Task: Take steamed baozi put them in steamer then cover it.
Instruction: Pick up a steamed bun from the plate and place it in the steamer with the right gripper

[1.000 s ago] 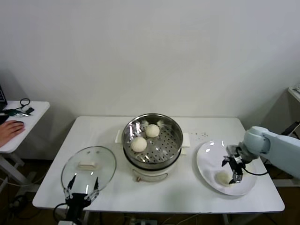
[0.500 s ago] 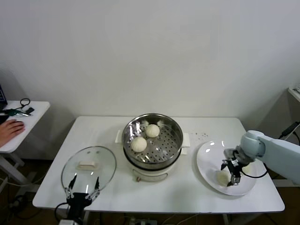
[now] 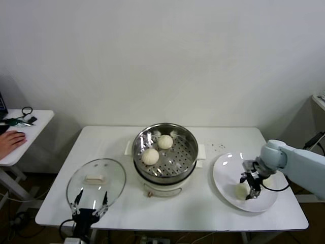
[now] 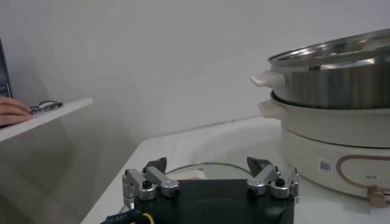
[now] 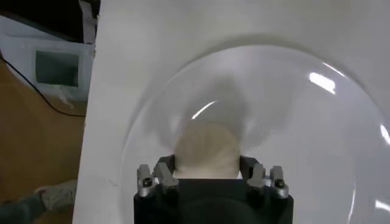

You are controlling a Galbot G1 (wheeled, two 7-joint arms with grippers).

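Your table (image 3: 117,147) has the steamer (image 3: 165,151) in the middle with two baozi (image 3: 151,156) inside, cover (image 3: 96,179) lying near-left. Right gripper (image 3: 251,184) sits over the plate (image 3: 227,168), fingers spread around a third bun (image 5: 207,149). Left gripper (image 4: 210,182) is parked at the near edge, fingers apart.

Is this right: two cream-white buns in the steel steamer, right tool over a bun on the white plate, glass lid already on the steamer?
Not the lid. The head view shows the clear glass lid lying on the white table left of the round steel steamer, which stands uncovered. The rest holds.
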